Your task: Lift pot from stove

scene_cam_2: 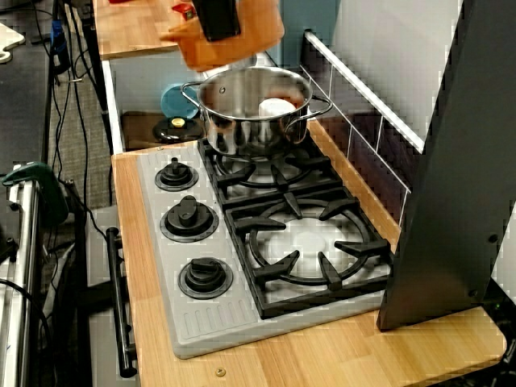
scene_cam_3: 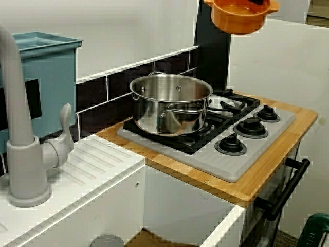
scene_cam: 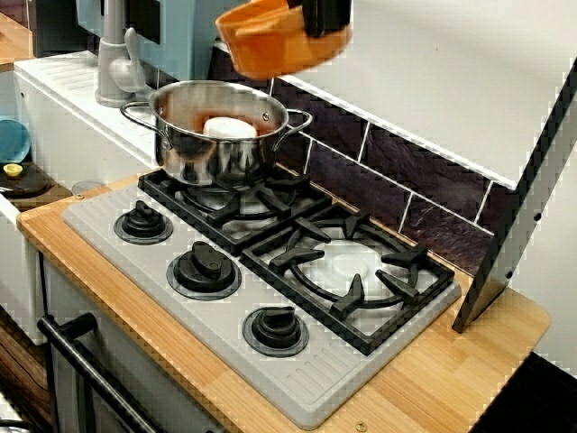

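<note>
From the front corner the orange pot (scene_cam: 279, 41) hangs tilted above the steel pot (scene_cam: 221, 131), from the stove's (scene_cam_2: 242, 242) end the fingers (scene_cam_2: 218, 18) pinch its rim, and from the sink side it could slip onto the steel pot.

Wooden counter (scene_cam: 433, 379) bearing grey stove (scene_cam: 180, 311)

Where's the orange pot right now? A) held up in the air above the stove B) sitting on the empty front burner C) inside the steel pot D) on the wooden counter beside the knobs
A: the orange pot hangs tilted in the gripper near the top of the frame, well clear of the stove and above the steel pot, and the view from the sink side shows it in the air too.
</note>
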